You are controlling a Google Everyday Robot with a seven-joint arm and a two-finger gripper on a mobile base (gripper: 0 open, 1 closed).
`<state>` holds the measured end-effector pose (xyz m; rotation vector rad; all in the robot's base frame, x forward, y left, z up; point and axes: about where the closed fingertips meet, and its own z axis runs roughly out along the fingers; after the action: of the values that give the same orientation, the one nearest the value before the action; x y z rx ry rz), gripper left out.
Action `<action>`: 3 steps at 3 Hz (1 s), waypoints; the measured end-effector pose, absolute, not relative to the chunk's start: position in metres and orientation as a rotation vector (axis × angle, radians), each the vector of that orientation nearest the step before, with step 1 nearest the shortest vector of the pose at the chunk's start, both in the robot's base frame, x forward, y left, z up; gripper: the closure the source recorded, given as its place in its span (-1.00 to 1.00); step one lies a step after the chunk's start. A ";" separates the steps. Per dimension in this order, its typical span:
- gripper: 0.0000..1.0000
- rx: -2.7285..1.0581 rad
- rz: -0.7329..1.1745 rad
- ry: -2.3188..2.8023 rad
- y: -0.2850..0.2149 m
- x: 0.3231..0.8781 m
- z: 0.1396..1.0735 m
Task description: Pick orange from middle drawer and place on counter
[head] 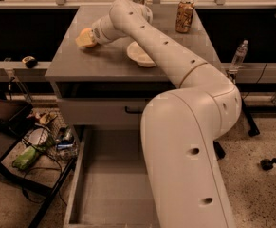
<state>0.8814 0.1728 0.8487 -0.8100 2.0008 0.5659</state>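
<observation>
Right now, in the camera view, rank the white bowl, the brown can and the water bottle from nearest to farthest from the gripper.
The gripper is over the left part of the counter.
1. White bowl, mid-counter.
2. Brown can, back right of the top.
3. Water bottle, off to the far right.

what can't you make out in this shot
Camera view:
- middle drawer: right side hidden by the arm, front cut off by the bottom edge.
- white bowl: right part is behind the arm.
- gripper, over the counter's left part: it blends with the orange, so contact with the counter is unclear.
</observation>
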 end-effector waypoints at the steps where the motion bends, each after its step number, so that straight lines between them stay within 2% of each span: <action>1: -1.00 -0.810 0.566 2.001 0.173 0.881 0.849; 3: -1.00 -0.848 0.580 2.001 0.165 0.878 0.861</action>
<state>0.8779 0.1652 0.8610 -0.8480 2.0009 0.5802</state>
